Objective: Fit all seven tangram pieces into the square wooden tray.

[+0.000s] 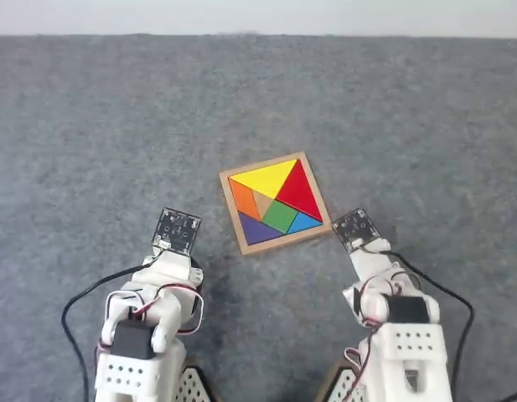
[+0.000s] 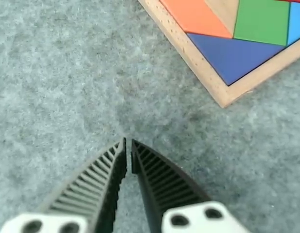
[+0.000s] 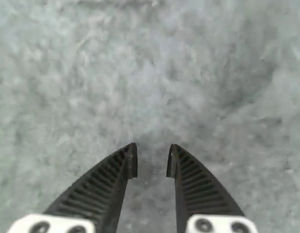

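A grey, felt-like tabletop (image 1: 90,126) ran back to a white wall (image 1: 258,15) along its far edge. The tray (image 1: 232,214) lay near the middle of the tabletop, a little toward the right edge, turned so that its corners pointed askew to the tabletop's edges. All seven pieces lay flat inside it, filling the square. The yellow triangle (image 1: 265,178) took the far side and the red triangle (image 1: 300,194) the right side. The orange piece (image 1: 244,201) ran along the left side, with the tan triangle (image 1: 263,203) just beside it. The green square (image 1: 280,216) sat below the centre, the blue triangle (image 1: 304,222) at the near right corner and the purple triangle (image 1: 260,229) along the near side.

The left arm (image 1: 149,310) stood at the near edge, left of the tray. The left tool (image 2: 128,143) hung over bare tabletop near the tray's near left corner, clenched on nothing, its fingers almost touching. The right arm (image 1: 392,318) stood at the near edge on the right, its wrist just beside the tray's near right corner. The right tool (image 3: 151,150) hung over bare tabletop, released, with a narrow gap between its fingers and nothing in it.
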